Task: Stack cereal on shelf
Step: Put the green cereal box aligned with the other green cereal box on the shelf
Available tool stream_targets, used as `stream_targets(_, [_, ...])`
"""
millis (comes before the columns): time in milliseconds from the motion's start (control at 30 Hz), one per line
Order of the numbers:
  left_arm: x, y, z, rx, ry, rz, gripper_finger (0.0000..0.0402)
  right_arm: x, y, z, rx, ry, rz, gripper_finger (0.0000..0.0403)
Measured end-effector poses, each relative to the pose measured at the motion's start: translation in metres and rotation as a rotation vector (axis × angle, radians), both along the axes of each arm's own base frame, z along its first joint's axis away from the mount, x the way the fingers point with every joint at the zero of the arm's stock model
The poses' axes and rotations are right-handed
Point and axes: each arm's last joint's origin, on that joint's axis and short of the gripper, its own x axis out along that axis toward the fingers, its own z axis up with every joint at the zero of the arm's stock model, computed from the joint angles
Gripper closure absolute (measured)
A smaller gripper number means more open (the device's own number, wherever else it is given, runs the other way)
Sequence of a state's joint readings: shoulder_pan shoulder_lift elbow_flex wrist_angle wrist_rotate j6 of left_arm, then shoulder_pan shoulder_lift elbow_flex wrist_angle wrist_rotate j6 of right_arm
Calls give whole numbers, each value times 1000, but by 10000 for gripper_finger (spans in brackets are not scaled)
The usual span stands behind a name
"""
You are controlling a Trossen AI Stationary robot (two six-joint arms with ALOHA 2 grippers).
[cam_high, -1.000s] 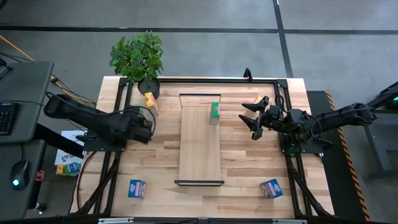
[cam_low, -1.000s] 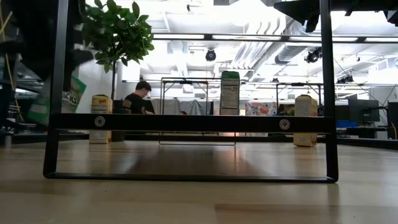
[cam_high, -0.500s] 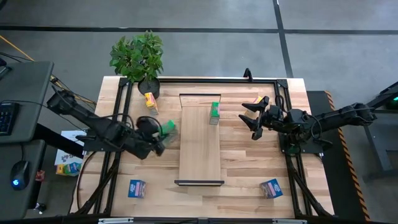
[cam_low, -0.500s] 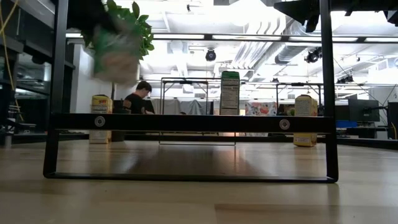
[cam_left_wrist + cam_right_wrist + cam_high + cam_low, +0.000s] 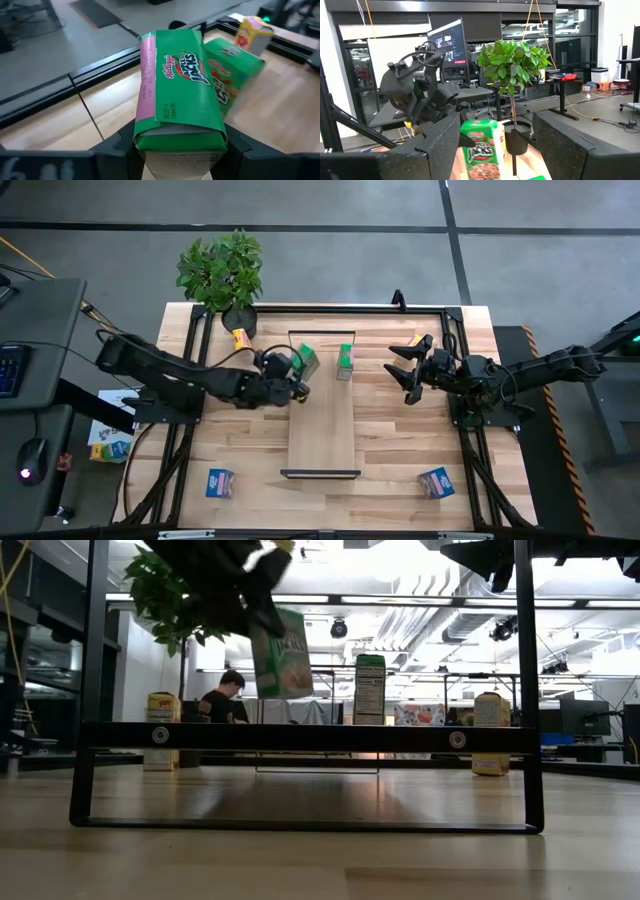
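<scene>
The left claw (image 5: 298, 368) grips 1 green cereal box (image 5: 306, 360), its fingers pressed against the box's 2 sides, and holds it in the air over the far left part of the shelf (image 5: 322, 430). In the low view this box (image 5: 281, 653) hangs tilted, well above the shelf's near bracket (image 5: 300, 737). A 2nd green box (image 5: 345, 361) stands upright on the shelf's far end, just beside the held one but apart from it; the left wrist view shows it (image 5: 234, 67) right behind the gripped box (image 5: 179, 95).

The right claw (image 5: 408, 366) waits above the desk (image 5: 395, 440) to the right of the shelf, its fingers spread wide and holding nothing.

1 yellow box (image 5: 241, 340) stands on the desk near the potted plant (image 5: 222, 272), left of the shelf. Another yellow box (image 5: 491, 733) stands on the far right side. 2 blue boxes sit near the desk's front edge, 1 at the left (image 5: 220, 481) and 1 at the right (image 5: 436, 482).
</scene>
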State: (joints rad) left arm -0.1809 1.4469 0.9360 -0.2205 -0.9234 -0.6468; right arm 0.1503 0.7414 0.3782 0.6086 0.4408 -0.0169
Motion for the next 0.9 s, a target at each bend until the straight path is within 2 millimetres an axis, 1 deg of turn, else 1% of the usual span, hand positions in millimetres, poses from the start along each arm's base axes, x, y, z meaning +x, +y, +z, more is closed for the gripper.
stream_targets(100, [9,2,-9,-11,-26,23,245,0,0,0,-6,4,-1,162])
stream_targets(233, [23,0,-23,4,-18,-4,245,0,0,0,-6,6,-1,162])
stream_targets(433, [37,2,-36,11,-23,-33,245,0,0,0,-6,6,-1,162])
stream_targets(667, [42,12,-44,-14,11,-55,245,0,0,0,-7,6,2,162])
stream_targets(900, [42,17,-45,-7,20,-45,245,0,0,0,-7,6,1,162])
